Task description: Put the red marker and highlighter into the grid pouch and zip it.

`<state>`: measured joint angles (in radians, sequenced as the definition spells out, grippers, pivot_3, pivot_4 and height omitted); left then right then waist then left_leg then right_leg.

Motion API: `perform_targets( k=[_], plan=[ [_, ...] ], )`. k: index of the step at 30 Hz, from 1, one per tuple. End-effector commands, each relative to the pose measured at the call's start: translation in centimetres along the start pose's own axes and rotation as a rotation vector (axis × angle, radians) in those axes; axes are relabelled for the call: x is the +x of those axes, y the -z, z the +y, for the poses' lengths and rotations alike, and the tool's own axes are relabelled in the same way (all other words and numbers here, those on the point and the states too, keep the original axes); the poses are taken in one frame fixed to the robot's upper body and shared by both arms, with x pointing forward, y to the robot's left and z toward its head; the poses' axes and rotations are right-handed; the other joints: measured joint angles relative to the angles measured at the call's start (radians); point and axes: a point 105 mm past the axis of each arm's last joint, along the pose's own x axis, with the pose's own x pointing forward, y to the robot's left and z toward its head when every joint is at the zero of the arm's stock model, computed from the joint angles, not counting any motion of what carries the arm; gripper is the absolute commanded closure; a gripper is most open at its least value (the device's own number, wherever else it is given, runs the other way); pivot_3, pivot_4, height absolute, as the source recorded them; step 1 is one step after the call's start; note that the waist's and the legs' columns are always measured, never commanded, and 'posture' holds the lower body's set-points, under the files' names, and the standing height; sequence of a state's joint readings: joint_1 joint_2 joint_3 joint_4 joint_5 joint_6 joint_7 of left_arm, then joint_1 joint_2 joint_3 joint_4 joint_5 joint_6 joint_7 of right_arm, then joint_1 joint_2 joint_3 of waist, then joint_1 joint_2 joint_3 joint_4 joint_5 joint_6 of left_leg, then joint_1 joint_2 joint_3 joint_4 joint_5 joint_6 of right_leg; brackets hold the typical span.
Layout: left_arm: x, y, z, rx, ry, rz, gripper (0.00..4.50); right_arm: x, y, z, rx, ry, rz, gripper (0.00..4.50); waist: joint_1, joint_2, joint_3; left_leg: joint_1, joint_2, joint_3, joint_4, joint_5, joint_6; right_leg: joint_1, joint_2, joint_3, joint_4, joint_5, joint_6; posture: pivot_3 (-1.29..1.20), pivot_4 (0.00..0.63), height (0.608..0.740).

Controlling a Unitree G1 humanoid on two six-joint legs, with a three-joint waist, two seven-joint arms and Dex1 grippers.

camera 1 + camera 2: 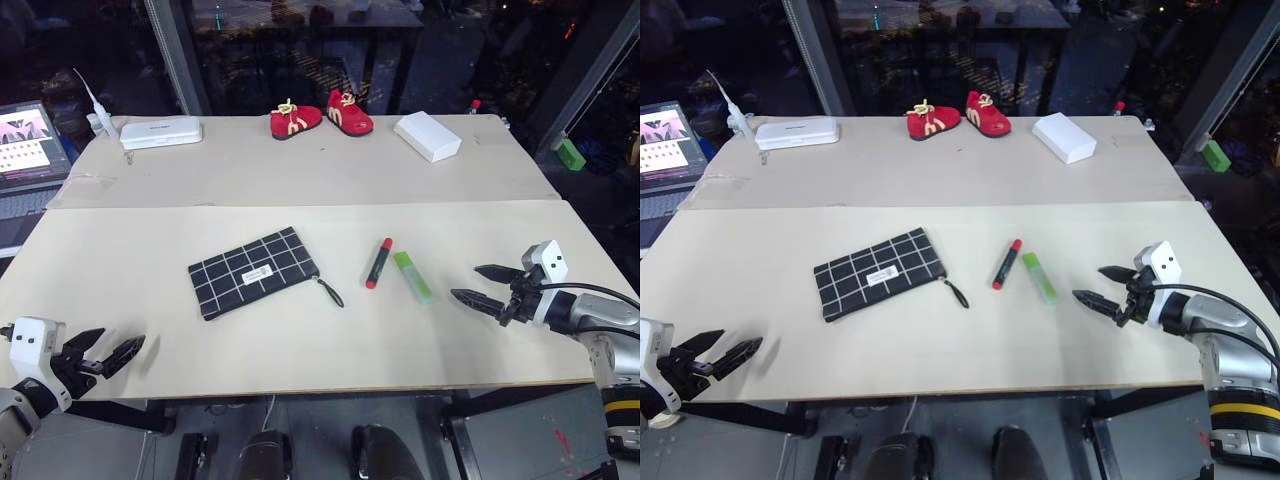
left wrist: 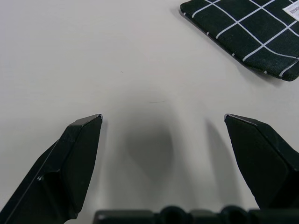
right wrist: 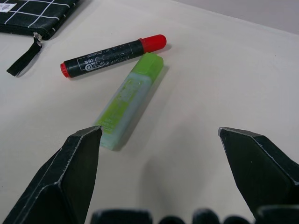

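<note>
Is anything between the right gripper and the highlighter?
Nothing visible. The right gripper is open, with bare table between it and the highlighter. The red marker lies on the highlighter's far side, toward the grid pouch.

Left gripper: two black, wedge-shaped fingers tapering to angled tips, mounted on a white boxy block with two small dark dots. Right gripper: same black pointed fingers and white block, then a silver-grey cylindrical wrist; black cable loops alongside; yellow band lower on the arm.
</note>
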<state>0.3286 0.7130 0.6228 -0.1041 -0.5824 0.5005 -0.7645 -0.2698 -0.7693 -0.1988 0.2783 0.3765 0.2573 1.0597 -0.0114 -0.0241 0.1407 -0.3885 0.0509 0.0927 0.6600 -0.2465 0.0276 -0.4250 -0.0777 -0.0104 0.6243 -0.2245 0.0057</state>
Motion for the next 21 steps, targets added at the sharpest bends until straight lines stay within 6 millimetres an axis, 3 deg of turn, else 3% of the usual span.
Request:
perform_targets(
  k=[1,3,6,10,14,16,21],
  plan=[
    [-0.3,-2.1,-0.4,0.025,0.023,-0.08,0.0,0.4,-1.3,-0.4,-0.039,0.013,-0.046,0.08,0.0,0.0,0.0,0.0,0.0,0.0,0.0,0.0,0.0,0.0,0.0,0.0,0.0,0.0,0.0,0.0,0.15,0.74],
    [-0.2,-3.4,-1.3,0.055,0.098,-0.142,0.0,1.2,-1.9,-0.5,-0.037,0.014,-0.074,0.08,-0.004,0.0,0.0,0.0,0.0,0.0,0.0,0.0,0.0,0.0,0.0,0.0,0.0,0.0,0.0,0.0,0.15,0.74],
    [0.2,-2.5,-1.9,0.239,0.144,-0.087,0.0,1.6,-2.4,-0.7,-0.004,0.016,-0.101,0.77,-0.003,0.0,0.0,0.001,0.0,0.001,0.0,0.0,0.0,0.0,0.0,0.0,0.0,0.0,0.0,0.0,0.15,0.74],
    [0.5,-2.0,-2.6,0.452,0.188,-0.053,0.0,1.8,-3.0,-0.2,-0.003,-0.03,-0.119,2.16,-0.001,0.0,0.0,0.0,0.0,0.001,0.0,-0.001,0.0,0.0,0.0,0.0,0.0,0.0,-0.001,0.0,0.15,0.74],
    [0.9,-2.7,-2.2,0.548,0.18,-0.074,0.0,2.2,-3.7,-0.1,-0.014,-0.045,-0.131,3.5,0.0,0.0,0.0,-0.001,0.0,0.001,0.0,-0.001,0.0,-0.001,0.0,0.0,0.0,0.0,0.0,0.0,0.15,0.74],
    [1.3,-3.6,-2.1,0.633,0.191,-0.079,0.0,2.9,-4.9,0.6,-0.036,-0.084,-0.159,4.27,0.0,0.0,0.0,0.0,0.0,0.001,0.0,-0.001,0.0,0.0,0.0,0.0,0.0,0.0,0.0,0.0,0.15,0.74],
    [1.8,-3.9,-1.8,0.779,0.231,-0.054,0.0,5.4,-7.4,2.8,-0.076,-0.188,-0.198,4.43,-0.007,0.0,0.0,0.001,0.001,0.002,0.0,-0.001,0.0,-0.001,0.0,0.0,0.001,0.0,0.0,0.0,0.15,0.74]
  ],
)
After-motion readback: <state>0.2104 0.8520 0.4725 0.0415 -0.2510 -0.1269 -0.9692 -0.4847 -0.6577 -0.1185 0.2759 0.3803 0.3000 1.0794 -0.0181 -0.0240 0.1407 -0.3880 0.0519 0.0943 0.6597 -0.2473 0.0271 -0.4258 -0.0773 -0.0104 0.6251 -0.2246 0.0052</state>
